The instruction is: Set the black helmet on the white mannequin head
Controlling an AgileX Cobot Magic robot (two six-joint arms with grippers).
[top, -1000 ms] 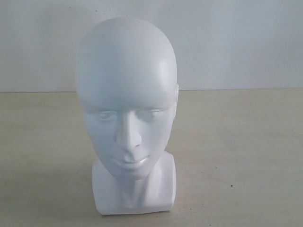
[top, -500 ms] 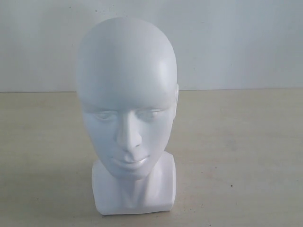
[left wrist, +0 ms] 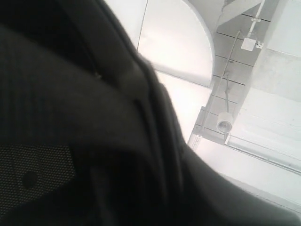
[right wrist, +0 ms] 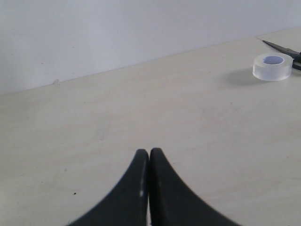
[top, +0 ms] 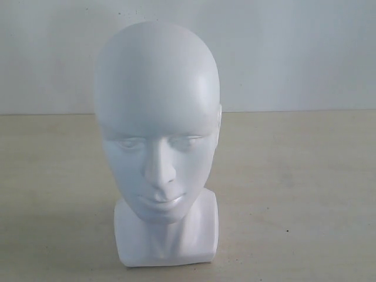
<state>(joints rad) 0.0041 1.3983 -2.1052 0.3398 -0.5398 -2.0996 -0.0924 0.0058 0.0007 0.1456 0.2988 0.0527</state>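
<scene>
White mannequin head, tape roll on table

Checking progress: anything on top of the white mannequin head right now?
Nothing: the white mannequin head is bare on top in the exterior view. The black helmet shows only in the left wrist view, close up. The head's back is hidden.

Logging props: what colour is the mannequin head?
The mannequin head is glossy white, best seen in the exterior view.

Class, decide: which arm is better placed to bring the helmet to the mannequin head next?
Probably left: the black helmet fills its wrist view. The right tool is shut and empty above the table.
</scene>
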